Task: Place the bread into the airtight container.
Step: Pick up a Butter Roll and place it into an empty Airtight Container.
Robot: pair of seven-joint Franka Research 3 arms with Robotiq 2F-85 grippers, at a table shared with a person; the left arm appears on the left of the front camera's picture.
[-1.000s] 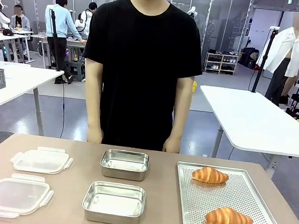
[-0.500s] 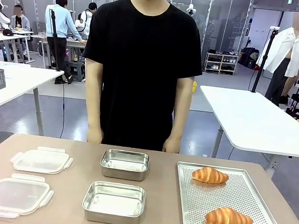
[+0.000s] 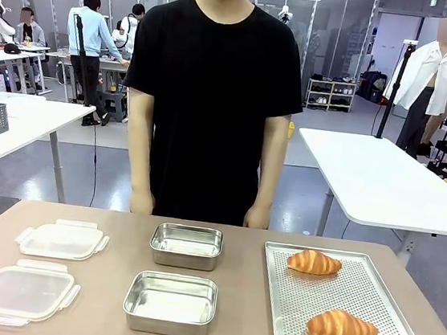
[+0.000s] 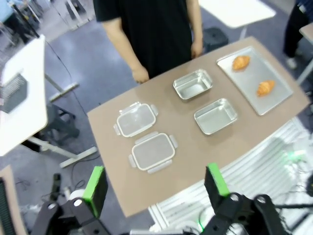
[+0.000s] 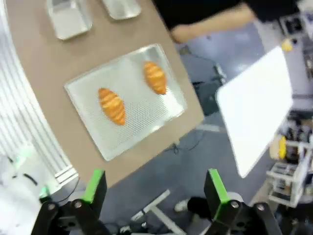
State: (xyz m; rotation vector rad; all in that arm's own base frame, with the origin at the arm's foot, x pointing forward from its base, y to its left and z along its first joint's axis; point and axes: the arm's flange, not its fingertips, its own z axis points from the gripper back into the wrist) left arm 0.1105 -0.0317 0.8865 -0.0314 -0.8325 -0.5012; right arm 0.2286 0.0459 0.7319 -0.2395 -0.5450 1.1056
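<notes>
On the table (image 3: 104,291), a tray (image 3: 358,294) (perforated metal) holds the bread (image 3: 340,326); left hand (image 4: 155,171) and right hand (image 5: 155,174) hover spread, seemingly empty.

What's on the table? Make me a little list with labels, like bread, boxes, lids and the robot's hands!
bread: far croissant and near croissant, both on the tray
boxes: far container and near container, metal, both empty
lids: far lid and near lid, clear, lying off the boxes on the robot's left
person: standing at the far edge, arms down
left gripper: open, empty, high above the table
right gripper: open, empty, high above the tray
</notes>
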